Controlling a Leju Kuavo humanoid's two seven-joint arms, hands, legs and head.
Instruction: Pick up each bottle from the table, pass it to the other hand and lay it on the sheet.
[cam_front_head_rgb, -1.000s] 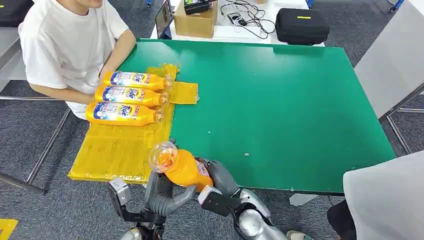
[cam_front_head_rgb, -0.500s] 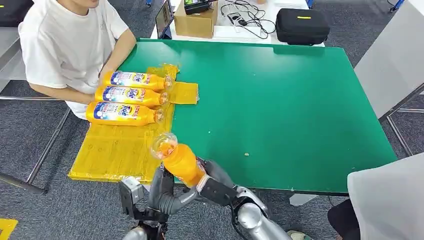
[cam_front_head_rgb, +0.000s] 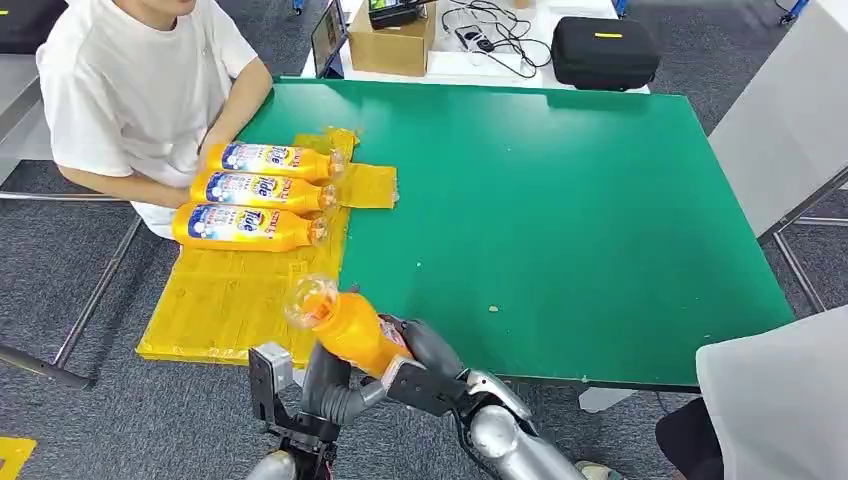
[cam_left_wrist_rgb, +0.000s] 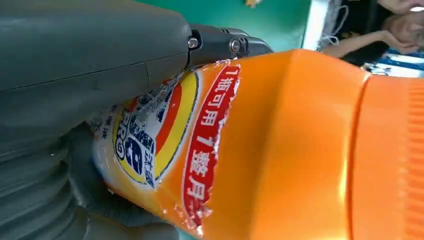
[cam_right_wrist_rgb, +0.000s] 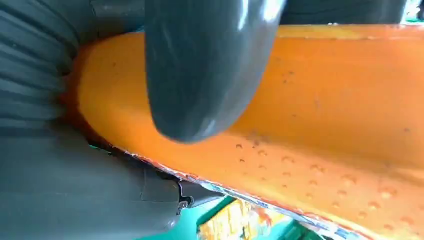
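We grip an orange bottle (cam_front_head_rgb: 345, 325) with a clear cap in our right hand (cam_front_head_rgb: 420, 362), above the near table edge (cam_front_head_rgb: 560, 377); its cap has tilted further left towards the yellow sheet (cam_front_head_rgb: 235, 300).

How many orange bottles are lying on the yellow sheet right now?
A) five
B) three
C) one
B: three orange bottles lie side by side on the yellow sheet, while a fourth bottle is up off the table in the robot's right hand.
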